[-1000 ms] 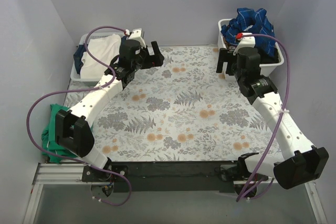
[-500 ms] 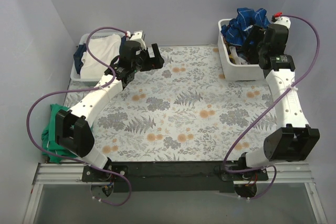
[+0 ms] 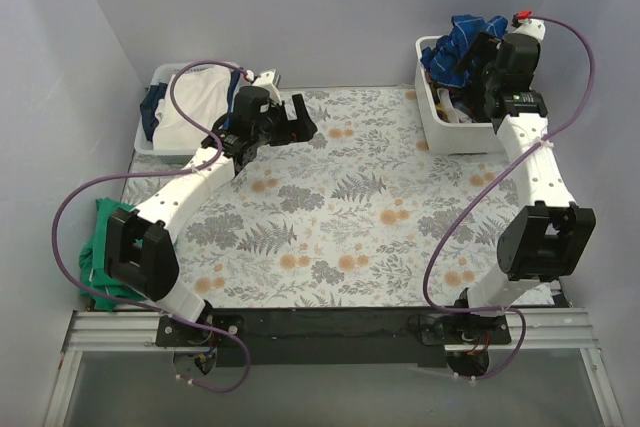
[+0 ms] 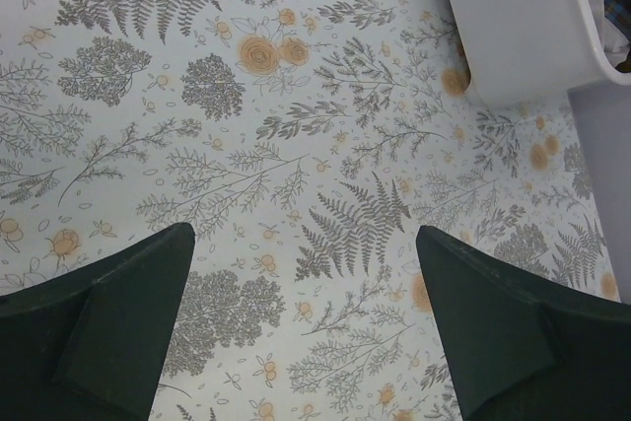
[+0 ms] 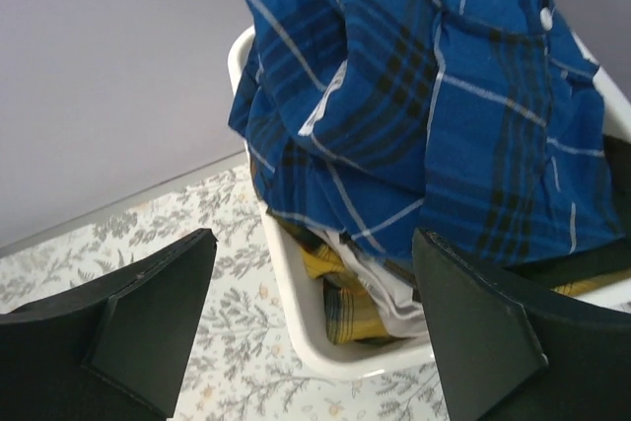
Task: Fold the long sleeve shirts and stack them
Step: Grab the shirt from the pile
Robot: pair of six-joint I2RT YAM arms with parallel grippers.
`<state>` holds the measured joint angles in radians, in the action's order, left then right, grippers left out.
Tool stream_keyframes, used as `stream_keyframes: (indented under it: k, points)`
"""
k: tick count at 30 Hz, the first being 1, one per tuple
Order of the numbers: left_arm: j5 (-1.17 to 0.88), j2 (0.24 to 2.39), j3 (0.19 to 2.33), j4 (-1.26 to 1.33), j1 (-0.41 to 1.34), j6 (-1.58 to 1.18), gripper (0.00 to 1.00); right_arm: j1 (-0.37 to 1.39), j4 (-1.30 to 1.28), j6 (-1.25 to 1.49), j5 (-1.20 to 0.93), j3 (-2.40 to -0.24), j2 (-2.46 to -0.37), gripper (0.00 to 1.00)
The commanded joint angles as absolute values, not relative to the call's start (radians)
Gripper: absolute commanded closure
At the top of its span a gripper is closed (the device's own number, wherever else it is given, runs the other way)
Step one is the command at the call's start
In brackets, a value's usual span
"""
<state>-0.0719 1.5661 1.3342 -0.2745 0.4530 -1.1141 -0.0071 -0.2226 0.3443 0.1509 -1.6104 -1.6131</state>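
Note:
A dark blue plaid long sleeve shirt [image 3: 468, 39] [image 5: 424, 96] lies heaped on top of a white bin [image 3: 452, 137] [image 5: 296, 317] at the back right. Under it in the bin are a yellow plaid shirt [image 5: 347, 315] and some white cloth [image 5: 386, 291]. My right gripper [image 3: 478, 65] [image 5: 314, 244] hangs open just above the bin's near rim, close to the blue shirt, with nothing between its fingers. My left gripper [image 3: 302, 119] [image 4: 306, 236] is open and empty over the floral table cloth [image 3: 340, 207], near the back left.
A second white bin [image 3: 152, 145] at the back left holds white cloth [image 3: 195, 97] and something dark. A green cloth [image 3: 100, 247] hangs at the table's left edge. Purple cables loop from both arms. Grey walls close in the back and sides.
My right arm has swung from in front of the right bin to above it, facing the blue shirt. The left gripper has barely moved. Both stay open.

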Motion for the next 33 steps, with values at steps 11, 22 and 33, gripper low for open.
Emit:
stream_keyframes:
  k: [11, 22, 33]
  points:
    - [-0.126, 1.474, 1.310, -0.261, 0.451, -1.104, 0.02, 0.166, -0.101, 0.282, 0.773, -1.774, -1.781, 0.10]
    - [-0.106, 1.424, 1.281, -0.288, 0.451, -1.100, 0.02, 0.158, -0.179, 0.176, 0.945, -2.077, -2.040, 0.08]
    - [-0.094, 1.391, 1.256, -0.307, 0.451, -1.108, 0.02, 0.109, -0.311, 0.250, 0.953, -2.060, -2.100, 0.43]
